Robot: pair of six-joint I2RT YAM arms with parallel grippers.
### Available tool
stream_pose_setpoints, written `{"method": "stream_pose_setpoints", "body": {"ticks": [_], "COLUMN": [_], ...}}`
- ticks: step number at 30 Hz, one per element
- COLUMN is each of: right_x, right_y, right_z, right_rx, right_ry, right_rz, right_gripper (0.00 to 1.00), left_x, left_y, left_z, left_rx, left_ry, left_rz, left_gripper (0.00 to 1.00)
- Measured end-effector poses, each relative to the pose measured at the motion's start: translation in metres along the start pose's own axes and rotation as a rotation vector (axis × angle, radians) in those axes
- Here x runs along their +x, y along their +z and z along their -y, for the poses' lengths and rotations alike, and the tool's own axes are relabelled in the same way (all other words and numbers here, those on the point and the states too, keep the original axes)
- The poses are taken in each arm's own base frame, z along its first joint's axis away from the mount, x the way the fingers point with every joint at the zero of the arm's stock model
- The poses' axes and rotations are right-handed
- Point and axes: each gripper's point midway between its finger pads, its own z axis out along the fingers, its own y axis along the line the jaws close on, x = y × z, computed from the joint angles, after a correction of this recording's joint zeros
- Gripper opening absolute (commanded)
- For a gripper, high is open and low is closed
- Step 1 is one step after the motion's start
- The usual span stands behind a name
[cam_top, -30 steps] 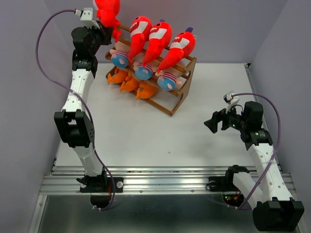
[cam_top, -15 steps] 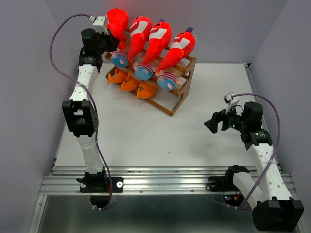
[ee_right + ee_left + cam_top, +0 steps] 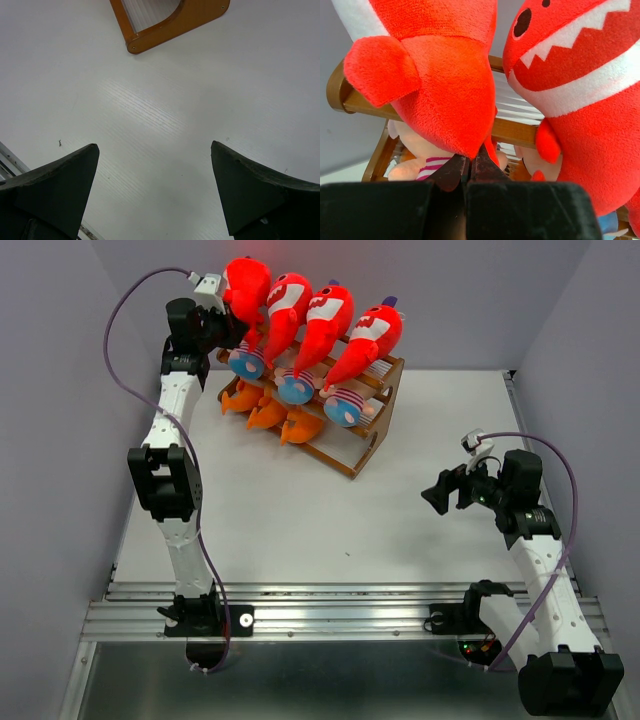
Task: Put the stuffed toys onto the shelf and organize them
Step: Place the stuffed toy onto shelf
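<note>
The left hand (image 3: 469,167) is shut tight on the tail tip of a red shark (image 3: 440,75). That shark stands just above the hand, at the left end of the top row of the shelf (image 3: 362,452). To the right of that hand sit three more sharks (image 3: 325,315), with dolls (image 3: 295,390) and orange fish (image 3: 265,415) below them. I think only letting go is left to do. The sharks cover much of the dolls. I cannot tell if the held shark rests on a rail. The right hand (image 3: 154,150) is wide apart over the table (image 3: 165,100), holding nothing.
</note>
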Motion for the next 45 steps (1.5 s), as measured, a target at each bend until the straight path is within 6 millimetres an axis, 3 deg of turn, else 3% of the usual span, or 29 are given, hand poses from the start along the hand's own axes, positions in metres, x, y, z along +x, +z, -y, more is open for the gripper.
{"method": "stream_pose_setpoints", "body": {"ticks": [7,10,11,20,39,45], "right_x": [-0.0001,-0.0002,-0.0002,-0.0002,-0.0008,-0.0009], "right_y": [-0.0004,-0.0007,-0.0007,-0.0007,-0.0017,-0.002], "right_z": [0.0013,0.0021,0.0021,0.002,0.0035,0.0033], "right_rx": [0.004,0.007,0.007,0.007,0.013,0.014], "right_ry": [0.002,0.003,0.003,0.003,0.004,0.003], "right_rz": [0.001,0.002,0.002,0.002,0.005,0.006], "right_gripper": [0.98,0.98,0.98,0.98,0.98,0.98], "left_x": [0.0004,0.0006,0.0008,0.0011,0.0009,-0.0035], "left_y": [0.0,0.0001,0.0002,0.0002,0.0004,-0.0026], "left_z": [0.003,0.0029,0.0028,0.0029,0.0022,0.001], "left_rx": [0.017,0.017,0.017,0.016,0.01,0.006], "left_ry": [0.001,-0.001,-0.001,-0.008,-0.014,-0.013], "left_rz": [-0.002,-0.002,-0.003,-0.003,-0.002,0.005], "left_gripper": [0.04,0.16,0.26,0.57,0.85,0.87]}}
